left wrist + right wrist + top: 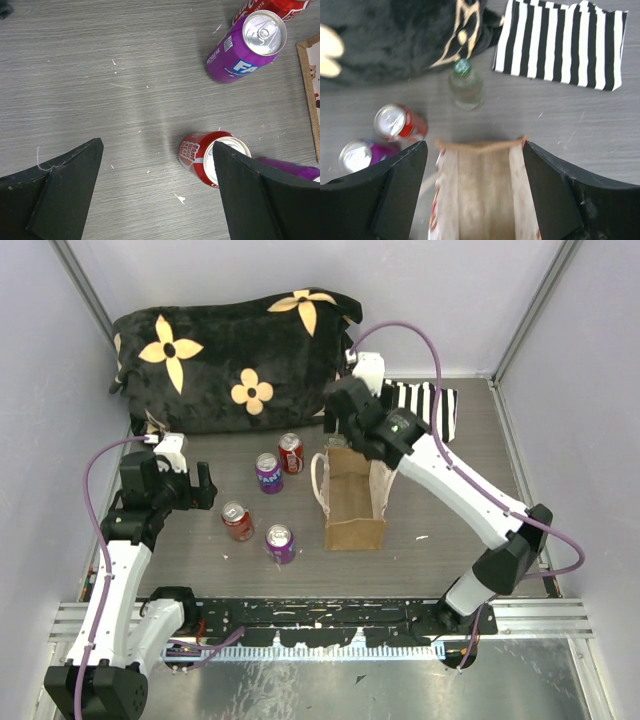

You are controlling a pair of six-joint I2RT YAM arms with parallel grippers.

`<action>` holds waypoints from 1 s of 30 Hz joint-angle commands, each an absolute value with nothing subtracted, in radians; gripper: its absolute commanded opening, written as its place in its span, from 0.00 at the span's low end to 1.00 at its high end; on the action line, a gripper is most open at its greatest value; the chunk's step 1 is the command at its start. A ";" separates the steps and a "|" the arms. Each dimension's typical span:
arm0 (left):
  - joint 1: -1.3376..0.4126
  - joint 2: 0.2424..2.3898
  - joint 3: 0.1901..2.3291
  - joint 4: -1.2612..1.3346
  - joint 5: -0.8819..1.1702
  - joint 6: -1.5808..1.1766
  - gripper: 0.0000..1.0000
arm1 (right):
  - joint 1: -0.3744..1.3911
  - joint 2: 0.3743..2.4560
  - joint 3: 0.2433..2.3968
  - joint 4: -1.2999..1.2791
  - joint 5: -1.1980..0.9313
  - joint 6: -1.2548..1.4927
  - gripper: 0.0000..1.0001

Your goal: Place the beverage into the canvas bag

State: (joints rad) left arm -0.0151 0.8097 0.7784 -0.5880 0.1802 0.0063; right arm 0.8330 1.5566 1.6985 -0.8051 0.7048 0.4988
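The tan canvas bag (355, 502) with cream handles stands open mid-table; the right wrist view shows its open top (482, 195). Several cans stand left of it: a red can (290, 452), a purple can (268, 472), a red can (237, 521) and a purple can (280, 543). My left gripper (200, 485) is open and empty over the table, its right finger beside the near red can (200, 152). My right gripper (342, 435) is open and empty above the bag's far end, jaws (475, 150) straddling the opening. A green-capped bottle (465, 86) stands just beyond the bag.
Black plush fabric with cream flowers (230, 355) lies across the back. A black-and-white striped cloth (430, 405) lies at the back right, also in the right wrist view (562, 42). Walls close in on both sides.
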 commanded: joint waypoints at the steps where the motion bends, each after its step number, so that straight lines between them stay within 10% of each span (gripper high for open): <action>1: -0.011 0.814 0.761 -0.565 0.196 0.016 0.98 | 0.721 1.639 1.777 -0.666 0.589 0.338 0.83; 30: -0.011 0.843 0.756 -0.554 0.229 0.012 0.98 | 0.604 2.002 1.792 -0.374 0.499 0.242 0.83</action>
